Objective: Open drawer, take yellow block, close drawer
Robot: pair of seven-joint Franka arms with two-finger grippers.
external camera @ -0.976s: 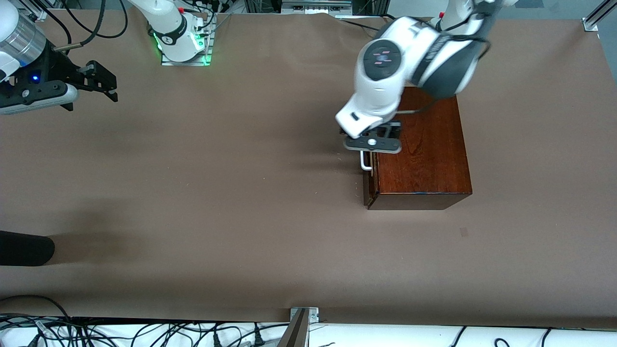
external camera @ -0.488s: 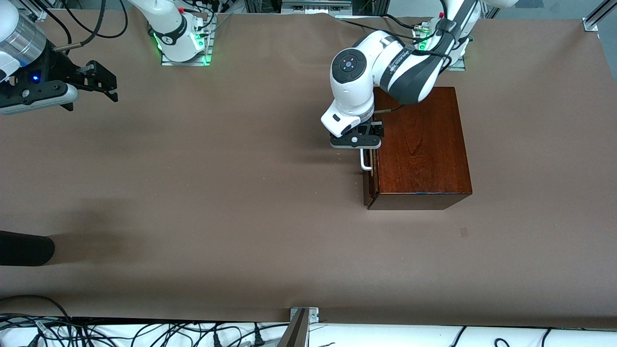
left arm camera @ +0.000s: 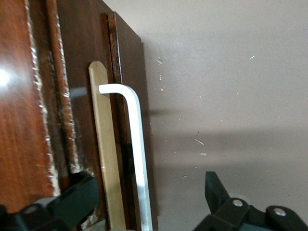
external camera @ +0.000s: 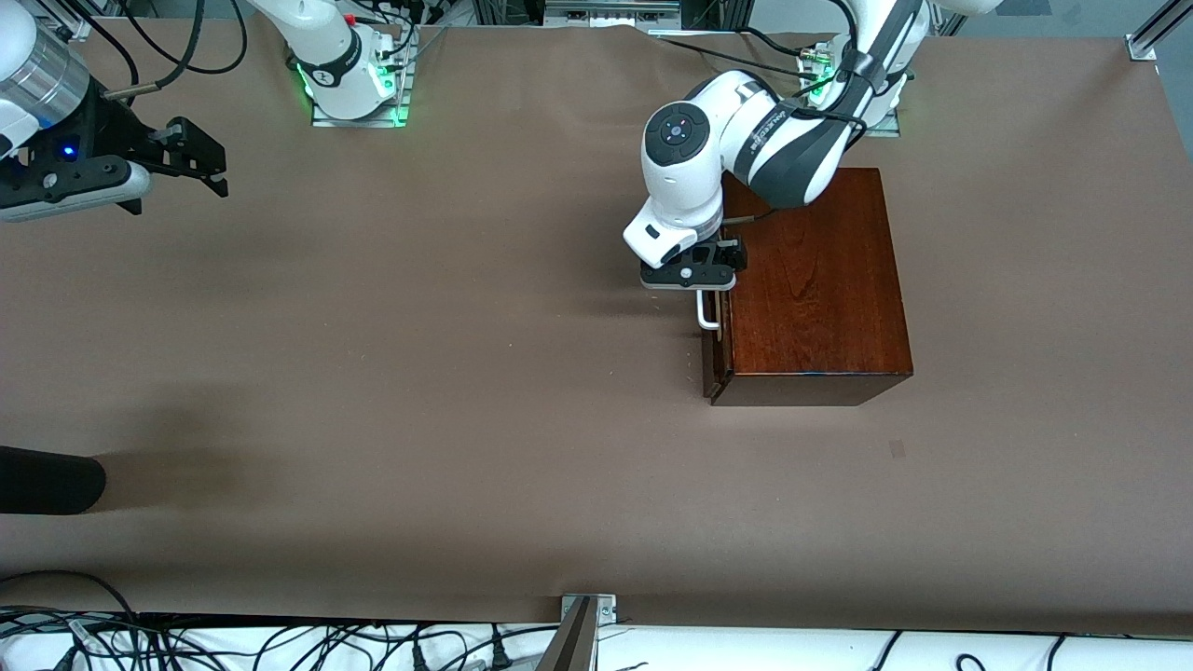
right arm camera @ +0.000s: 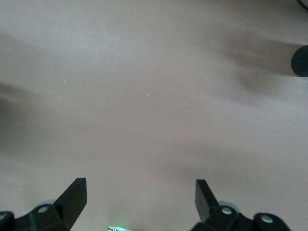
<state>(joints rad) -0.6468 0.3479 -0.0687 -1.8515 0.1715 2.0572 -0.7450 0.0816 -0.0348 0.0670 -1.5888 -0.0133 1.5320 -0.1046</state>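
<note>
The dark reddish-brown wooden box [external camera: 815,280] stands toward the left arm's end of the table. Its drawer front [external camera: 718,359] faces the right arm's end and looks shut. The white bar handle [external camera: 706,312] shows close up in the left wrist view [left arm camera: 137,139], with a thin pale wood strip [left arm camera: 106,159] beside it. My left gripper [external camera: 708,287] is open and straddles the handle [left arm camera: 144,192], one finger over the box top and one over the table. My right gripper [external camera: 207,158] is open and empty [right arm camera: 139,192] and waits at the right arm's end. The yellow block is hidden.
A black rounded object [external camera: 47,480] lies at the right arm's end, nearer to the camera, and also shows in the right wrist view [right arm camera: 301,60]. Cables [external camera: 280,643] and a metal bracket [external camera: 587,610] run along the near edge. The brown table cover [external camera: 419,373] spreads between the arms.
My left arm has swung and lowered, bringing its gripper down to the drawer handle. It has barely moved in the last half second. The right arm has not moved.
</note>
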